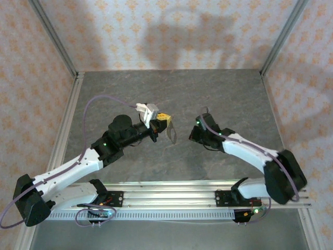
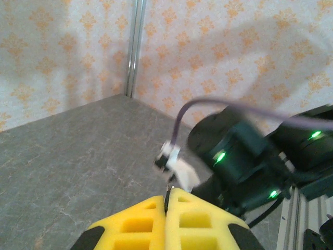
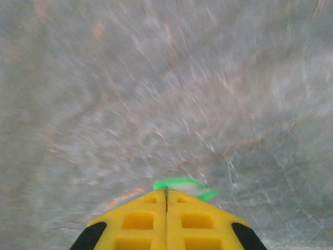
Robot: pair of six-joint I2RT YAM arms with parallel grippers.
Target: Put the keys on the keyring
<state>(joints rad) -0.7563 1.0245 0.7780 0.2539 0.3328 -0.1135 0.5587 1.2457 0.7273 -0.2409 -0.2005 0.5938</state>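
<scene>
Progress check: nothing is threaded yet, but both pieces look to be in hand. On the left, the left gripper (image 1: 163,121) is clamped fully together over the middle of the table (image 1: 125,94). The keyring (image 1: 171,134) dangles from its yellow tips as a curved tan strap.

Over on the right, the right gripper (image 3: 166,194) is pinched closed too, and the green head of the key (image 3: 184,186) pokes out just past its tips. So the grabbing part seems done. What's left is bringing the two together and getting the key onto the strap, since they're near each other but apart.

Hard bits: the right wrist view is smeared and the key's blade is tucked behind the fingers. It could be lying under the tips, not truly gripped.
</scene>
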